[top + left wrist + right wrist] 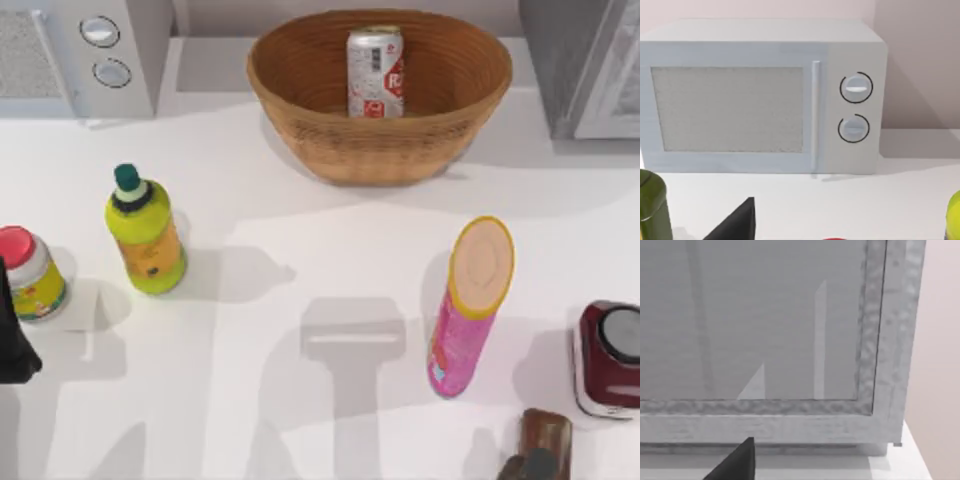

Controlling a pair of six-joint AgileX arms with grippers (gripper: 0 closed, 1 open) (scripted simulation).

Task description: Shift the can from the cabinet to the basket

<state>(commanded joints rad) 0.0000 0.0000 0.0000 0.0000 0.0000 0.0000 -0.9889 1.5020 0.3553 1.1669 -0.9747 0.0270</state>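
The silver can with red label patches stands upright inside the wicker basket at the back middle of the table. No gripper is near the can. The grey cabinet sits at the back right corner. Its pale framed door panel is close in front of my right gripper in the right wrist view. My left gripper is parked at the table's left edge beside the red-lidded jar, and its wrist view faces the white appliance.
A white appliance with two knobs is at the back left. A yellow-green bottle and a red-lidded jar stand on the left. A pink tube, a dark red device and a brown object are on the right.
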